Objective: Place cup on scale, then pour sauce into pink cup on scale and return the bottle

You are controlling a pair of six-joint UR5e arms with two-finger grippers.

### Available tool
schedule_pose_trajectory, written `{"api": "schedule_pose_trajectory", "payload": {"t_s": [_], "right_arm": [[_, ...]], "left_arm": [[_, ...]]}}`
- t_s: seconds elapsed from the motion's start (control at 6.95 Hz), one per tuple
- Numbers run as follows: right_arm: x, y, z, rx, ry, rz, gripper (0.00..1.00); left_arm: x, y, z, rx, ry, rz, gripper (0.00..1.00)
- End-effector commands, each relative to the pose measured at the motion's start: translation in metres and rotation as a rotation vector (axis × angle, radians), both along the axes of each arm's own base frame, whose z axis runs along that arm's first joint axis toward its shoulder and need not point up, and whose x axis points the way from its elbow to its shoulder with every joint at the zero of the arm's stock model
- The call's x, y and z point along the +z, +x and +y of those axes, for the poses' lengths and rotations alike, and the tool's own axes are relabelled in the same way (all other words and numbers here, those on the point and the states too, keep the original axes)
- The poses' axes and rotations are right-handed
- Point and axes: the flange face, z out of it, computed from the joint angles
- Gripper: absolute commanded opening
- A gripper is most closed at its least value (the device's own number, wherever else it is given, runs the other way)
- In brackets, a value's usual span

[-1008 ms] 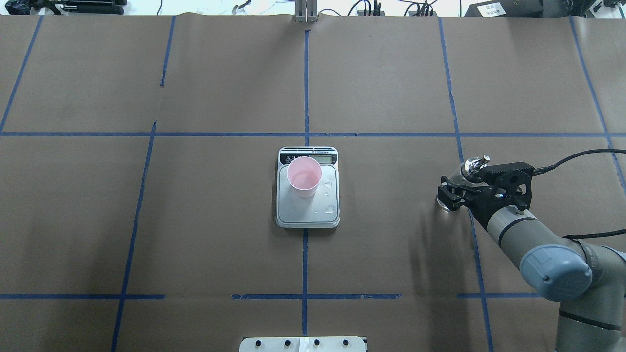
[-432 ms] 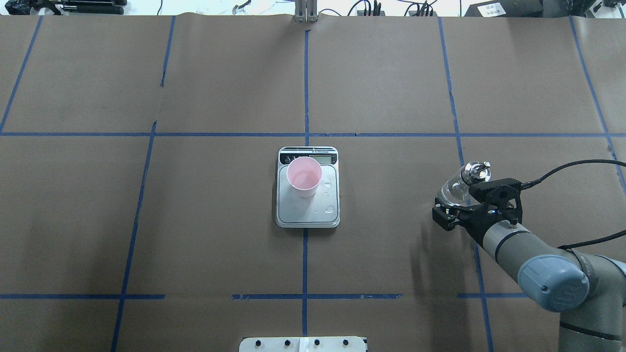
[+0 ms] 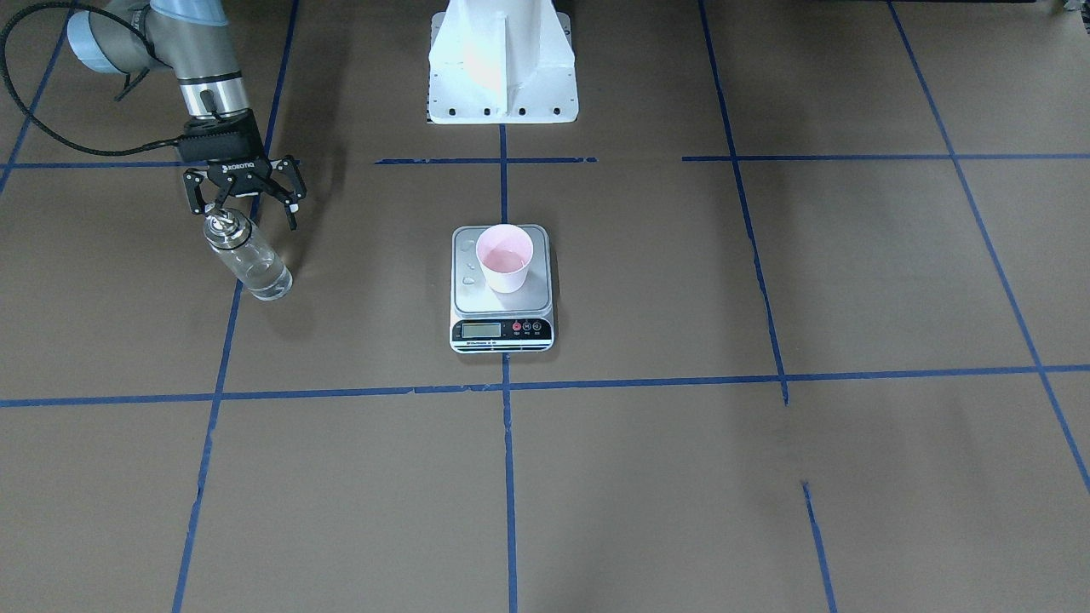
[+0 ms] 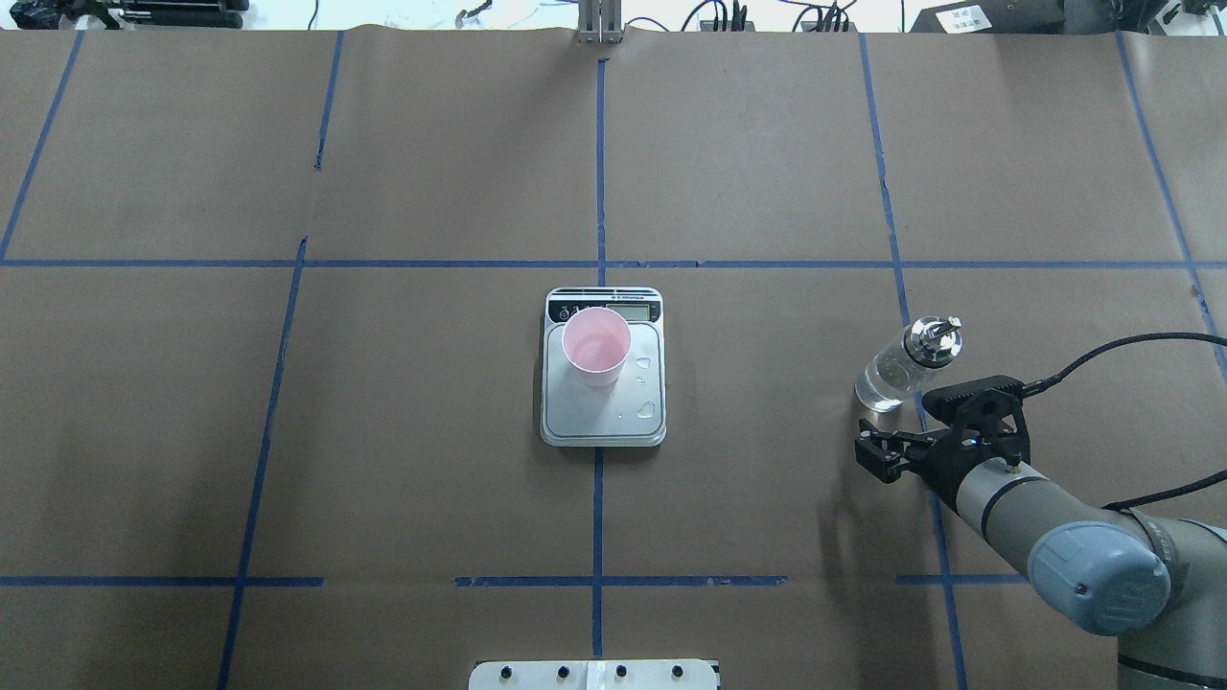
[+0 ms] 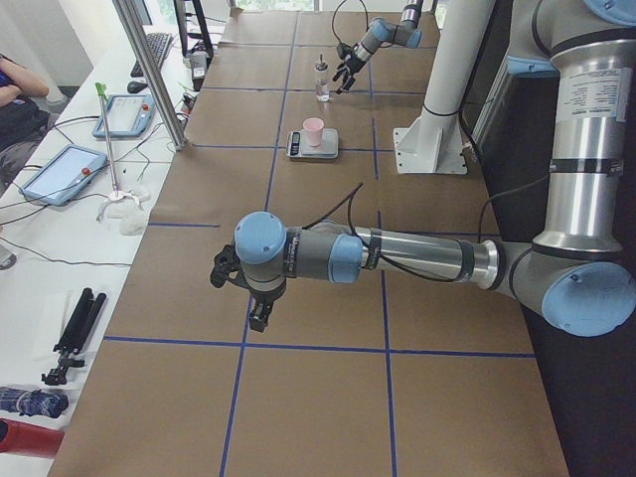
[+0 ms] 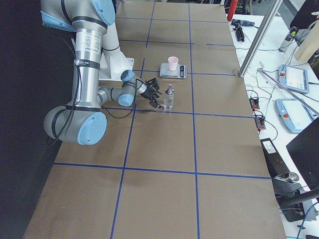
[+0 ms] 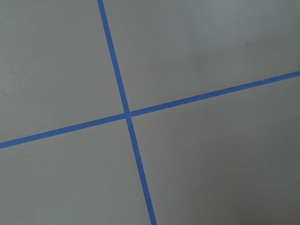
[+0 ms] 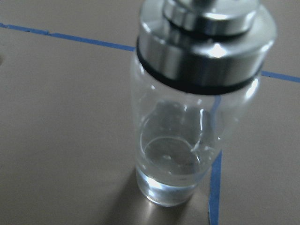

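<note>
The pale pink cup (image 4: 596, 345) stands on the scale (image 4: 599, 417) at the table's middle, also in the front view, cup (image 3: 504, 258) on scale (image 3: 502, 300). The clear glass bottle (image 4: 901, 369) with a silver spout cap stands upright on the table at the right, a little clear sauce (image 8: 171, 173) in its bottom. My right gripper (image 4: 901, 426) is open and empty, just behind the bottle (image 3: 255, 268) and apart from it. My left gripper (image 5: 248, 288) shows only in the exterior left view, over bare table; it is open and empty.
Several water drops (image 4: 650, 410) lie on the scale's platform beside the cup. The robot's white base (image 3: 502, 64) stands behind the scale. Blue tape lines (image 4: 599, 163) cross the brown paper table cover.
My right gripper, around the bottle a second ago, has drawn back toward the robot's base. The bottle stays standing in place. Cup and scale have not moved.
</note>
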Motion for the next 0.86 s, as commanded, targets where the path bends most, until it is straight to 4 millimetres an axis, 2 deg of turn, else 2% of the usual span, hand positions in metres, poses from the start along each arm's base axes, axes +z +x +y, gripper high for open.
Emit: {"api": "schedule_pose_trajectory", "payload": {"t_s": [0.0, 0.14, 0.29, 0.58, 0.72], "right_arm": [[-0.009, 0.029, 0.012, -0.061, -0.027, -0.006, 1.0], [0.003, 0.045, 0.001, -0.099, -0.038, 0.04, 1.0], [0.013, 0.068, -0.02, -0.164, -0.028, 0.095, 1.0], [0.036, 0.145, -0.07, -0.252, -0.029, 0.168, 1.0], [0.067, 0.2, -0.1, -0.302, -0.068, 0.174, 1.0]], "left_arm": [[0.0, 0.0, 0.0, 0.0, -0.001, 0.0, 1.0], [0.0, 0.0, 0.0, 0.0, -0.001, 0.0, 1.0], [0.0, 0.0, 0.0, 0.0, -0.001, 0.0, 1.0], [0.0, 0.0, 0.0, 0.0, -0.001, 0.0, 1.0], [0.0, 0.0, 0.0, 0.0, -0.001, 0.0, 1.0]]}}
